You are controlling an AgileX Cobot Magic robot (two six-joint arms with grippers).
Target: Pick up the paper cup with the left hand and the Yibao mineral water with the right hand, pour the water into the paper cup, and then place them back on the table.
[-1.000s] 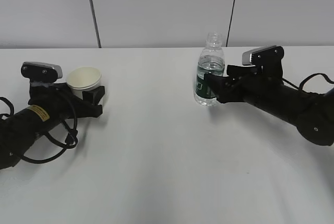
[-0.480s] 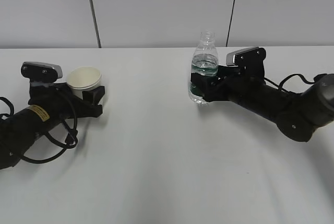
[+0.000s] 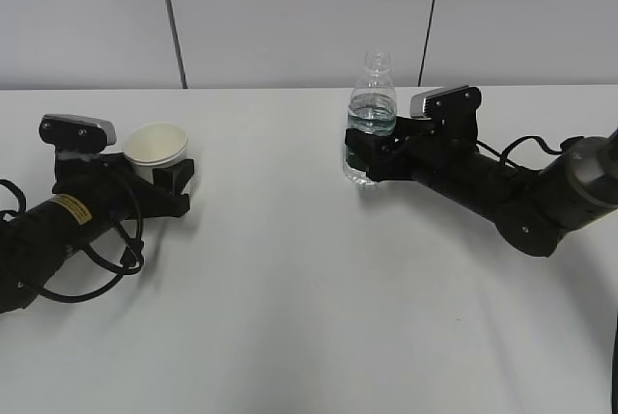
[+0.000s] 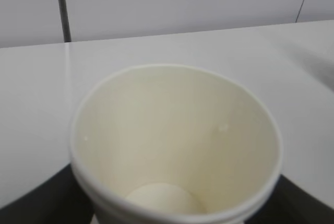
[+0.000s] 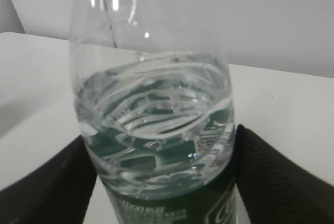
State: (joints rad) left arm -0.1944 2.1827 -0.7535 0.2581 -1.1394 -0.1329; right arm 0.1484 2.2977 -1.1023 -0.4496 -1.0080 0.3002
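Exterior view: the Yibao mineral water [image 3: 371,117] is held upright by the right hand [image 3: 372,155], well right of the paper cup [image 3: 155,151], which is bracketed on the table [image 3: 309,317] by the left hand [image 3: 172,184].

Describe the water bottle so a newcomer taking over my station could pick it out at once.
Start at the white table and follow the black arm on the right to its end effector. Clamped there is the Yibao mineral water, standing upright. It is the only clear, uncapped container; the paper cup far left is opaque cream and shorter.
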